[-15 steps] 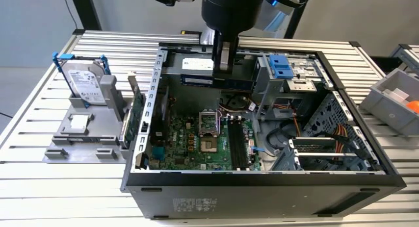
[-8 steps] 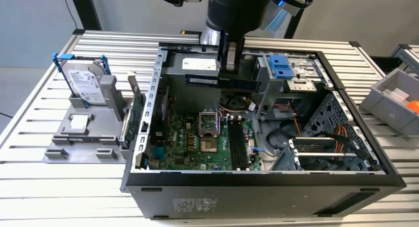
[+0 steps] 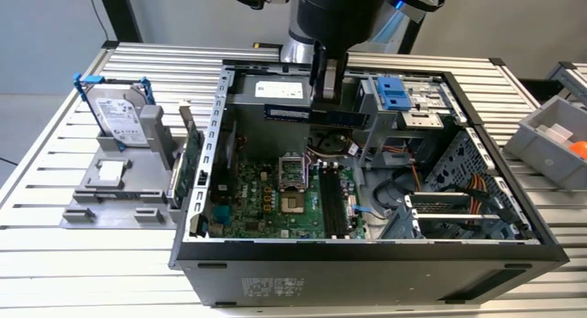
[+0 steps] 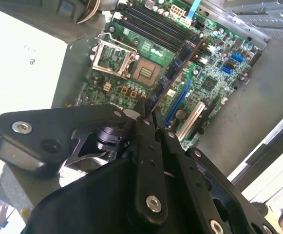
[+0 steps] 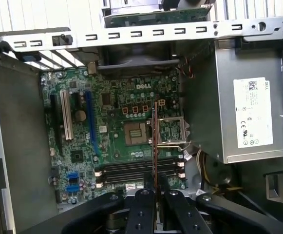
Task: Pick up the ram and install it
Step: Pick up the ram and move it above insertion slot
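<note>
1. Currently pinching the ram between jaws of the gripper, above the open computer case.
2. Hanging at 12 o'clock of the memory slots in the exterior view, well apart.
3. Likely risking a jammed or chipped edge: lying crosswise to those slots, needing squaring.
</note>
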`<state>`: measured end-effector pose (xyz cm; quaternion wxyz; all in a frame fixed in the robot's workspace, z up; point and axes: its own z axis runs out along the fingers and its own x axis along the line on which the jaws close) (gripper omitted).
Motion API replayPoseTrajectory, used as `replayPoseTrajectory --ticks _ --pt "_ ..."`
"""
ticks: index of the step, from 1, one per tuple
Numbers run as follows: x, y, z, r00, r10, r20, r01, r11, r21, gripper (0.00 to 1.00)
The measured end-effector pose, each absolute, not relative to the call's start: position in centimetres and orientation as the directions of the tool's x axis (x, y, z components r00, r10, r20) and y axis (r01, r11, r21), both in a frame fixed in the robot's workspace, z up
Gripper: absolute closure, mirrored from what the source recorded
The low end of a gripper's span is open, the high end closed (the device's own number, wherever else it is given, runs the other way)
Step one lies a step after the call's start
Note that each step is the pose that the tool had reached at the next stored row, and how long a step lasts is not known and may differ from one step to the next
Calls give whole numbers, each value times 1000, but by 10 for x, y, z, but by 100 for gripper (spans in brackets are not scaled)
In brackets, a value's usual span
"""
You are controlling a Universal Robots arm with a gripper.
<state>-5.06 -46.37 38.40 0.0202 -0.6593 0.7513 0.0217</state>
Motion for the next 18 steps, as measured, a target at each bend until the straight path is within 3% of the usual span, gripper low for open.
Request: replayPoseTrajectory --ticks 18 --pt "-34 -464 384 -128 -990 -59 -992 128 6 100"
